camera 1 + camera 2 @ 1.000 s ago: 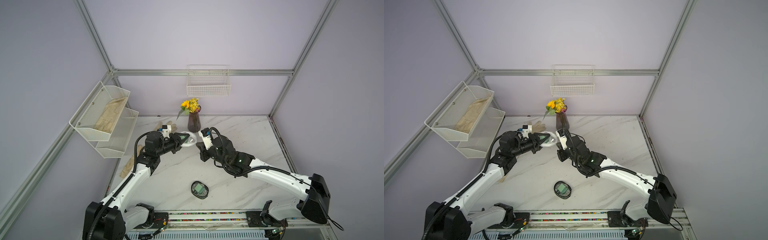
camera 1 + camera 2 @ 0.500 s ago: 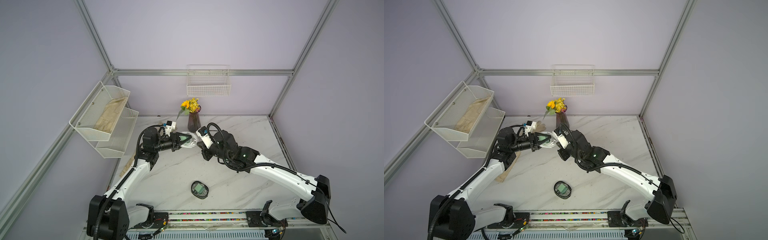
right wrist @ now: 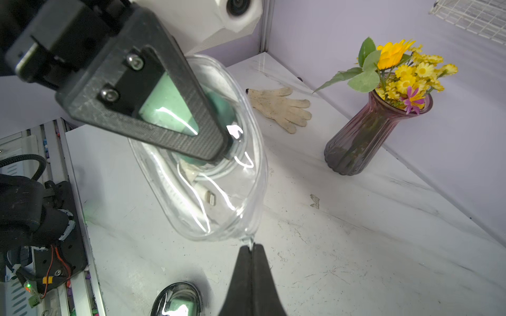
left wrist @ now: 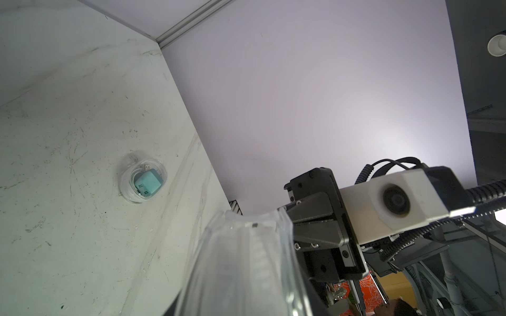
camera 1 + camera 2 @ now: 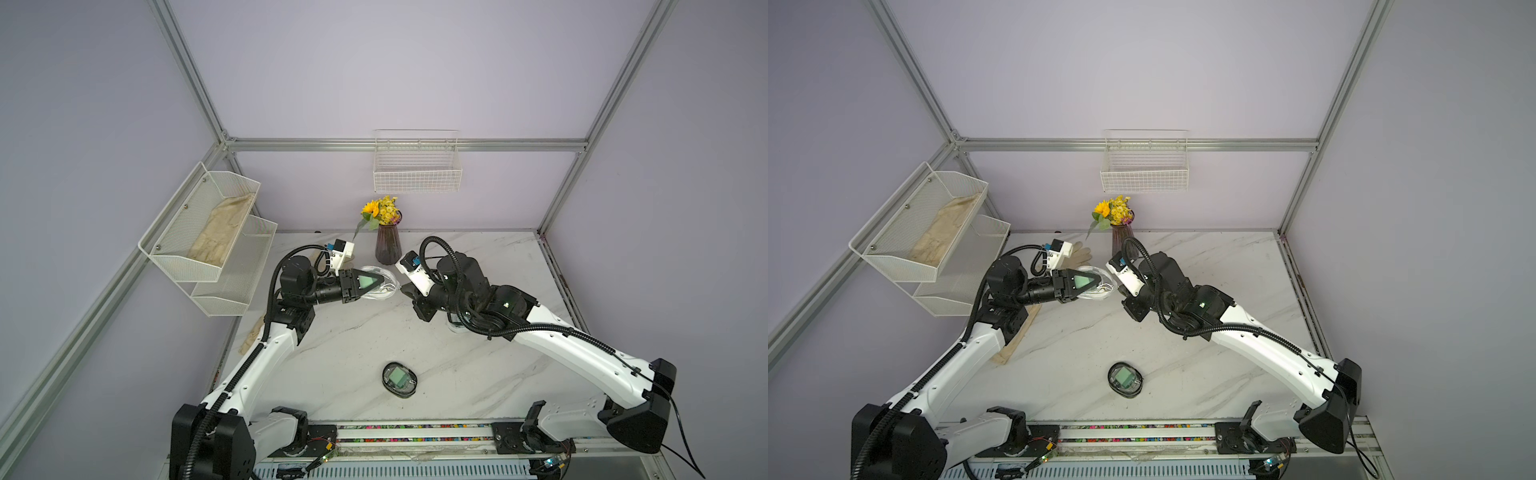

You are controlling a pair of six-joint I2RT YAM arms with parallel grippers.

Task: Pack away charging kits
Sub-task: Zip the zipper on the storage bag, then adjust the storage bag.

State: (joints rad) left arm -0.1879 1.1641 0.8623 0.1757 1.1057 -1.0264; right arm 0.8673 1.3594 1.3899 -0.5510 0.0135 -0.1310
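both top views are lit softly and evenly from above, a little dim, with the lilac walls (image 5: 374, 62) darkening toward the corners. shadows on the marble table (image 5: 478, 374) are faint and blurred. the straight frame rails (image 5: 192, 75) lean outward near the edges, a wide-lens stretch. in the right wrist view white glare streaks cross the clear case (image 3: 219, 191), and the right gripper (image 3: 250, 247) is a near-black shape with little detail. in the left wrist view that case (image 4: 246, 260) sits too near the lens and blurs, a bright patch washes the wall, and a ceiling lamp (image 4: 497, 46) glares.
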